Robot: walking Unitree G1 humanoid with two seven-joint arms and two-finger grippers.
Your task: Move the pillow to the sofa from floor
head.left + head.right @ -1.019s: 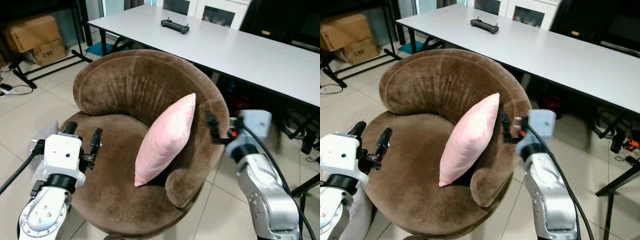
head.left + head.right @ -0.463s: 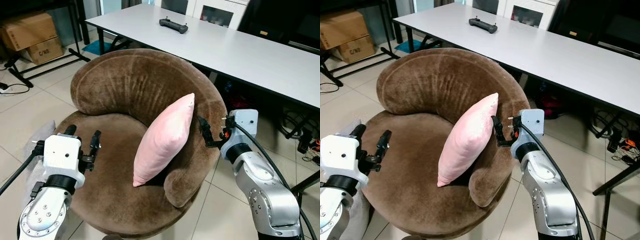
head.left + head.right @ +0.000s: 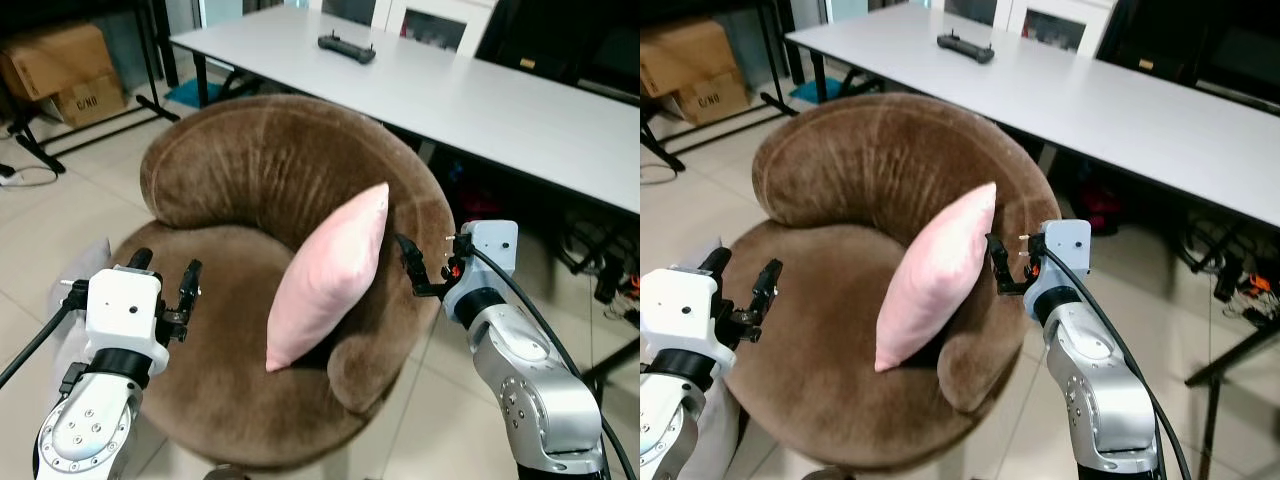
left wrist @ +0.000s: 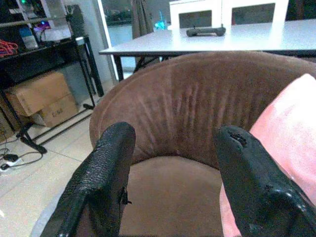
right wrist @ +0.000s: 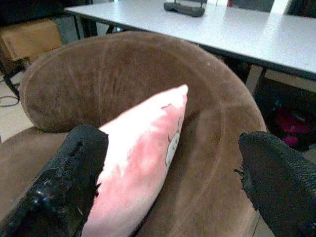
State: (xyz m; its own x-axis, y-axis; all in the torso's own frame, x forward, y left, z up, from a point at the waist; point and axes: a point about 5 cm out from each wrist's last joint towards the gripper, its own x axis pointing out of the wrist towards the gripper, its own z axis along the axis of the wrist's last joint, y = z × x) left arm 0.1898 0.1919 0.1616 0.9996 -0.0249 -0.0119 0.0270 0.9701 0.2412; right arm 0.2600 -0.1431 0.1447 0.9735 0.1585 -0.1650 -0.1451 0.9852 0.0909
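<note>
Pink pillow point(image 3: 330, 277) is leaning against the brown round sofa point(image 3: 240, 170) backrest, frame centre. Right gripper point(image 3: 408, 264), fingers spread and empty, has pulled back just off the armrest. Left gripper point(image 3: 165, 290) is hovering released, lower left. Placement looks done.

pink pillow point(image 3: 328, 277), propped on brown sofa point(image 3: 250, 180)

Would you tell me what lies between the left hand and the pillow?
Only the bare brown seat of the sofa lies between the open left hand and the pillow, as the left eye view shows.
</note>
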